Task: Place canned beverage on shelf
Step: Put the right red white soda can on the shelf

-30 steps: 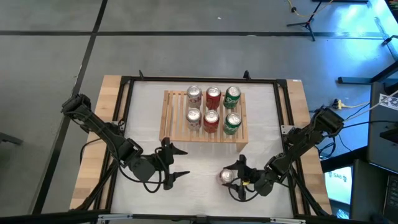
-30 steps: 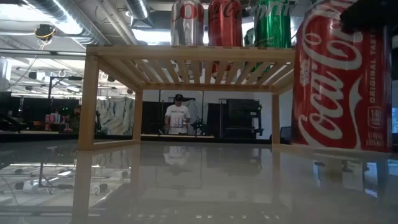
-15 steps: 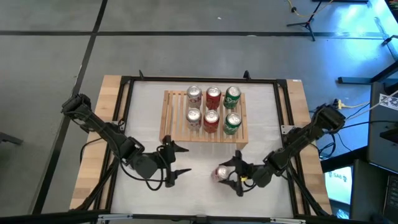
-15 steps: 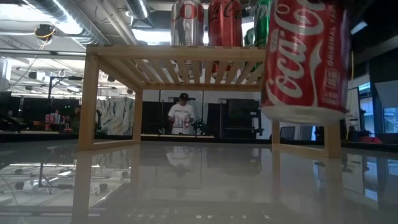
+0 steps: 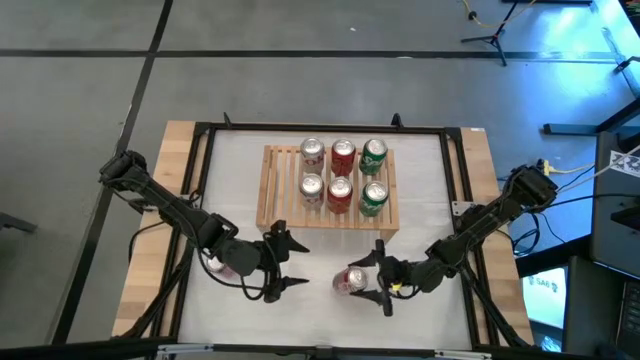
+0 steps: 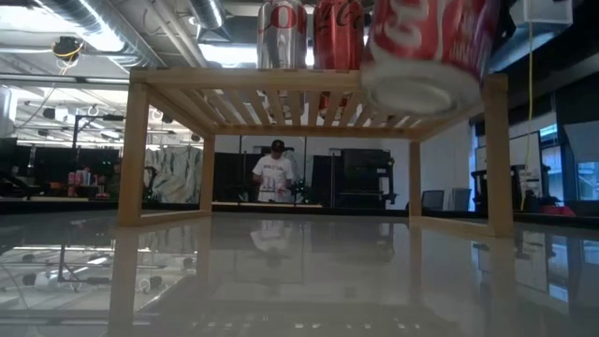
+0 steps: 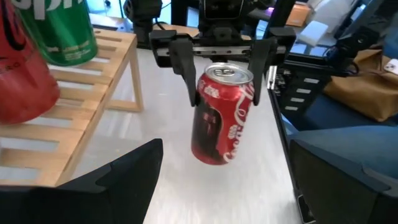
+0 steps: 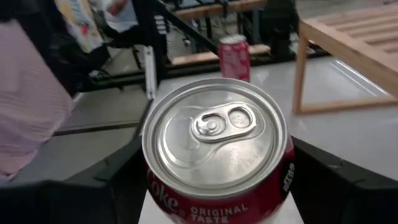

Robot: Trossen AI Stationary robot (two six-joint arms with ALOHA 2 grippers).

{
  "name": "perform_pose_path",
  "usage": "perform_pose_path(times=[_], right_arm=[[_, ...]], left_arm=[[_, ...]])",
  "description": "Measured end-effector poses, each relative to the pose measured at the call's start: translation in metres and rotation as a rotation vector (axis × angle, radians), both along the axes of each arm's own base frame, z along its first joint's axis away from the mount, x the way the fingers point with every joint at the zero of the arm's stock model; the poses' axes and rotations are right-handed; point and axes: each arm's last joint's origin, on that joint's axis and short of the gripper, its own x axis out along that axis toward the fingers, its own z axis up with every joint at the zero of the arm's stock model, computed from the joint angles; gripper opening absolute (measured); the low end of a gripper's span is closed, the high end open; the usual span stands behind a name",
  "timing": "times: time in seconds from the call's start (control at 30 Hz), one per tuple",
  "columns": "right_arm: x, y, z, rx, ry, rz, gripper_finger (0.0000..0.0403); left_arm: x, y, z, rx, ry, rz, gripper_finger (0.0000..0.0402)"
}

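Observation:
The wooden shelf stands at the table's middle far side, with several cans upright on its slatted top. My right gripper is near the table's front, right of centre, shut on a red cola can that hangs in the air. In the low view the can shows its underside, high in front of the shelf. My left gripper stands open a little to the can's left, its fingers pointing at the can, with nothing between them. My right gripper pinches the can's upper side wall, just below the top rim, between its two fingers. The fingers come about level from the table's right side and lie across the can. The can is lifted clear of the table and tilted.
Another red can stands on the table beside my left arm. A black frame runs around the white table top. Free table lies between the shelf's front edge and the grippers. A person stands in the room beyond.
My right gripper has lifted the red can off the table and carried it toward the table's left, nearer my left gripper. The can stood upright on the table; now it hangs clear and tilted.

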Motion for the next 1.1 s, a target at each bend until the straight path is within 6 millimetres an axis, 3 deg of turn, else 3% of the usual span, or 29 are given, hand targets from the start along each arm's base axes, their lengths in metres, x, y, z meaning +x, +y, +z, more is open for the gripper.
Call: perform_pose_path(times=[0.17, 0.37, 0.63, 1.1], right_arm=[[0.002, 0.002, 0.011, -0.036, -0.089, 0.022, 0.0307], [0.012, 0.011, 0.039, -0.137, -0.178, 0.062, 0.0307], [0.022, 0.02, 0.071, -0.232, -0.208, 0.107, 0.0307], [0.049, -0.006, 0.093, -0.212, -0.228, 0.151, 0.0308]], left_arm=[[0.012, -0.002, -0.003, 0.012, -0.048, -0.051, 0.0357], [0.025, 0.0, -0.009, 0.002, -0.067, -0.085, 0.0387], [0.028, 0.001, -0.009, -0.011, -0.078, -0.097, 0.0398], [0.029, -0.001, -0.005, -0.026, -0.111, -0.155, 0.0398]])
